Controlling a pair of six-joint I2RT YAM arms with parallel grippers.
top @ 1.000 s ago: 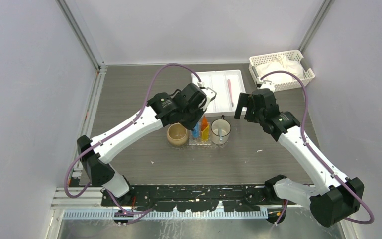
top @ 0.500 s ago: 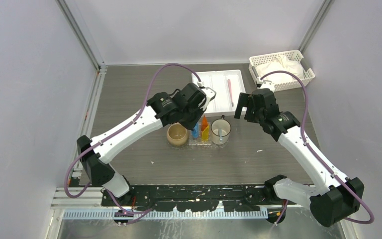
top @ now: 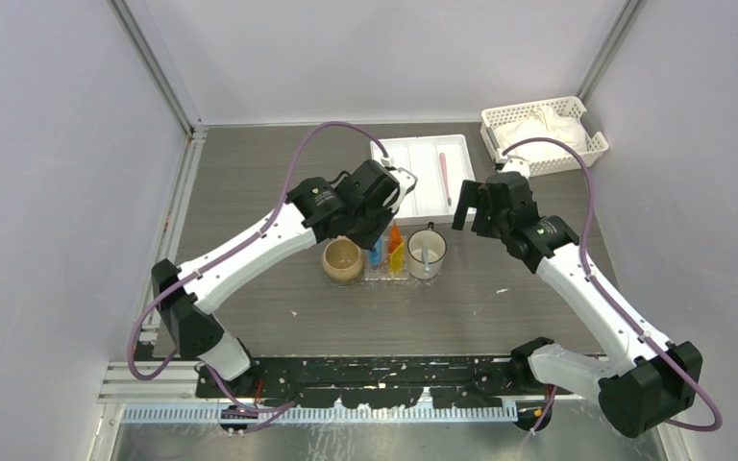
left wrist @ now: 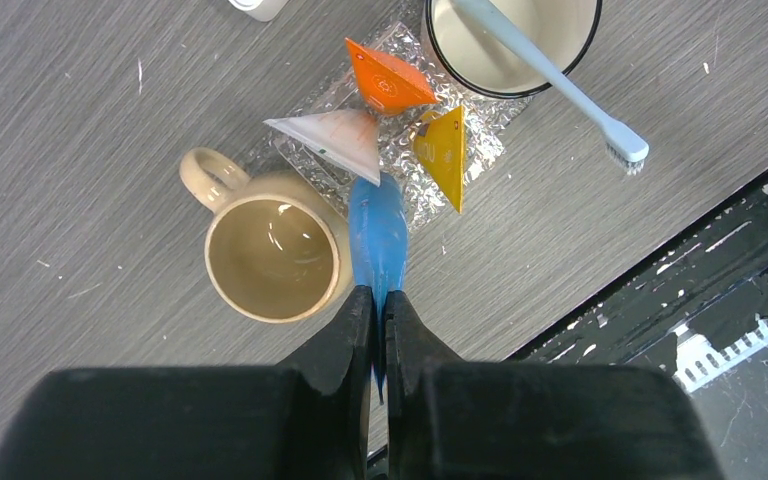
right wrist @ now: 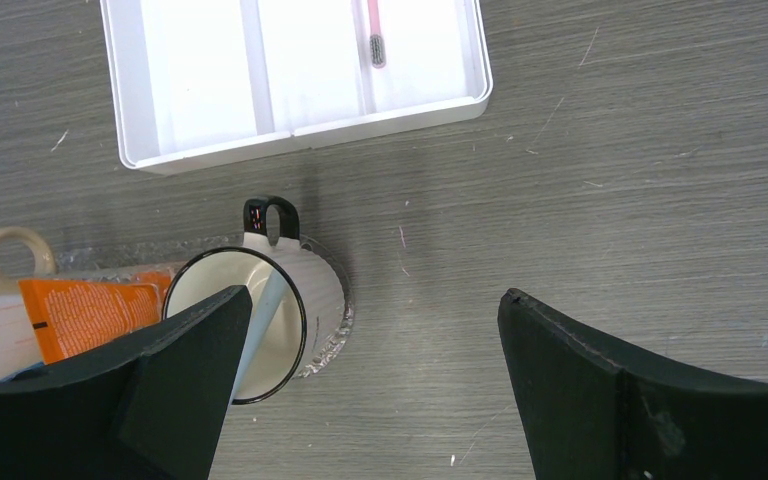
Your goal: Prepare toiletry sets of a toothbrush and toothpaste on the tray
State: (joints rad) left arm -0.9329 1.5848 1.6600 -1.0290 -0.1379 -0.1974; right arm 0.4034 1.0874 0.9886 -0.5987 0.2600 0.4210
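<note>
Grey wood-grain surface (top: 240, 173) fills the cell between pale walls, and from my station I see the small clear textured plastic tray (left wrist: 488, 140) near its middle, set between a beige ceramic mug (left wrist: 275, 255) on the left and a white mug with a black rim (right wrist: 315, 290) on the right. Clear plastic shows around the white mug's base in the right wrist view. A light blue toothbrush (left wrist: 560, 85) leans in that mug, its bristled head sticking out over the surface. On the tray stand an orange toothpaste tube (left wrist: 388, 82), a whitish toothpaste tube (left wrist: 335, 140) and a yellow toothpaste tube (left wrist: 445, 155), close together. My left fingers (left wrist: 345, 340) are clenched on the near end of a blue toothpaste tube (left wrist: 378, 235). Its far end reaches the tray's edge just beside the beige mug and below the whitish tube, though I cannot tell whether it touches the tray. My right fingers (right wrist: 160, 390) are spread wide with nothing between them, hanging above bare surface to the right of the white mug. Farther back lies a white compartmented tray (right wrist: 200, 90) with a pink toothbrush (right wrist: 373, 30) in one slot. A white slotted basket (top: 543, 123) sits in the far right corner.
</note>
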